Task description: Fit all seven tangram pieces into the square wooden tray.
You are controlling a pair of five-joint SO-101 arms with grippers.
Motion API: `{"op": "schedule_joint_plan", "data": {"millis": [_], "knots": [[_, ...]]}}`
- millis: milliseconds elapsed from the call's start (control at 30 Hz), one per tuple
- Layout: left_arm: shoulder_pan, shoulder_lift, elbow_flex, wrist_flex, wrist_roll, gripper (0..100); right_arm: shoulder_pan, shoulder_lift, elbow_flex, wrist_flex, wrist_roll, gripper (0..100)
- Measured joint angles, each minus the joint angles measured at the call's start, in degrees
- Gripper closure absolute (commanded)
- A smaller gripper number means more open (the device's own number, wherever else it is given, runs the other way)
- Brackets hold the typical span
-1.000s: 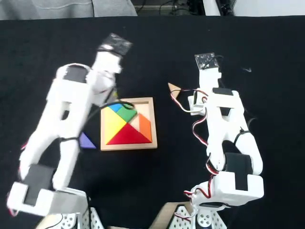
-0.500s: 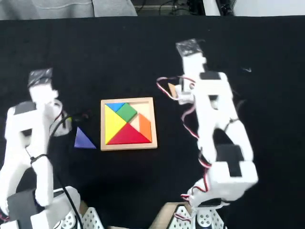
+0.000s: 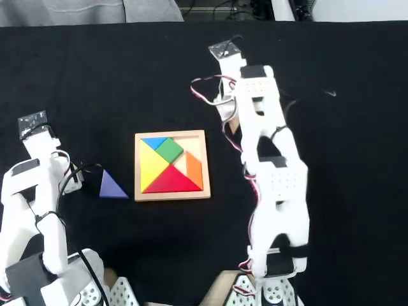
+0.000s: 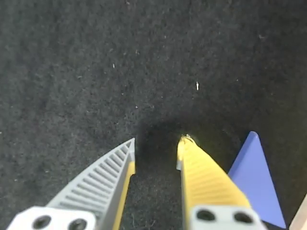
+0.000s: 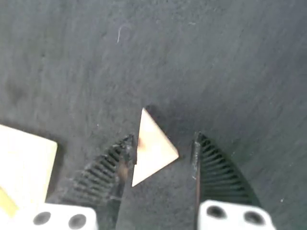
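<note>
The small pale wooden triangle is seen lying between the parted fingers of the right gripper. One finger appears to touch its edge, while a gap is left at the other, and nothing is clamped. The left gripper is likewise spread and empty, with the flat blue triangle just outside its yellow finger. The square wooden tray sits at the centre of the high view, the blue triangle just left of it.

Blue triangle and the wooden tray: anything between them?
Nothing. The high view shows a narrow strip of bare black table between the blue triangle and the left rim of the wooden tray.
</note>
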Motion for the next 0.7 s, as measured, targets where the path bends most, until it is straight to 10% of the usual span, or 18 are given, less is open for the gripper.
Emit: {"op": "schedule_joint_plan", "data": {"millis": [700], "knots": [[0.00,0.00,0.26,-0.18,0.00,85,2.37,18.90,-34.73,20.84,0.09,80.4]]}}
